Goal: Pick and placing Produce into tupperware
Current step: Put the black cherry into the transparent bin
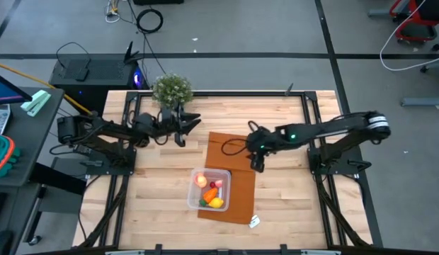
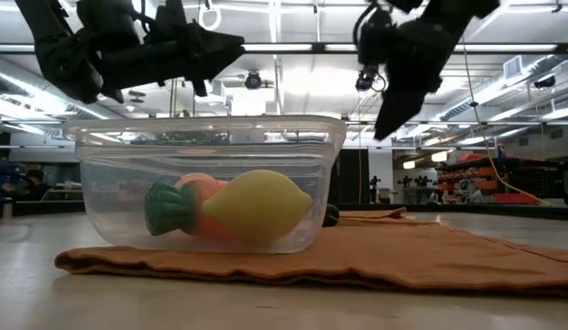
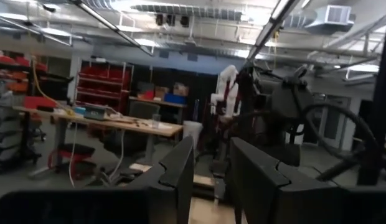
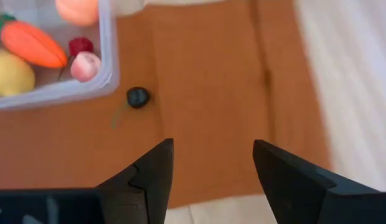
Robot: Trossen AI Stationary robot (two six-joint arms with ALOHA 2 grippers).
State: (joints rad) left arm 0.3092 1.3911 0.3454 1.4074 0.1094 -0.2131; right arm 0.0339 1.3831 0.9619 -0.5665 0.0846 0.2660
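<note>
— Sitting in the tupperware (image 1: 195,190): lemon (image 1: 217,203), carrot (image 1: 209,194), peach (image 1: 201,180). Anything remaining?

— Dark piece (image 4: 138,97) lying beside it on the mat (image 4: 211,93). Right end effector (image 4: 211,171) is hovering open, empty; left end effector (image 3: 211,180) is waiting open.

One camera hangs high above and looks straight down on the whole light wooden table (image 1: 163,191), both dark arms and some grey floor around it. Another sits low at table height, very near the clear plastic box (image 2: 206,183) on the flat brown-orange mat (image 2: 403,257), and looks level across into the big room behind. The camera on the left arm looks out over that arm's two dark fingers (image 3: 174,180) into the room, not at the table. The camera on the right arm looks down past its own dark fingers (image 4: 149,174) at the mat from close by. The box and mat show in the high, low and right arm views.
</note>
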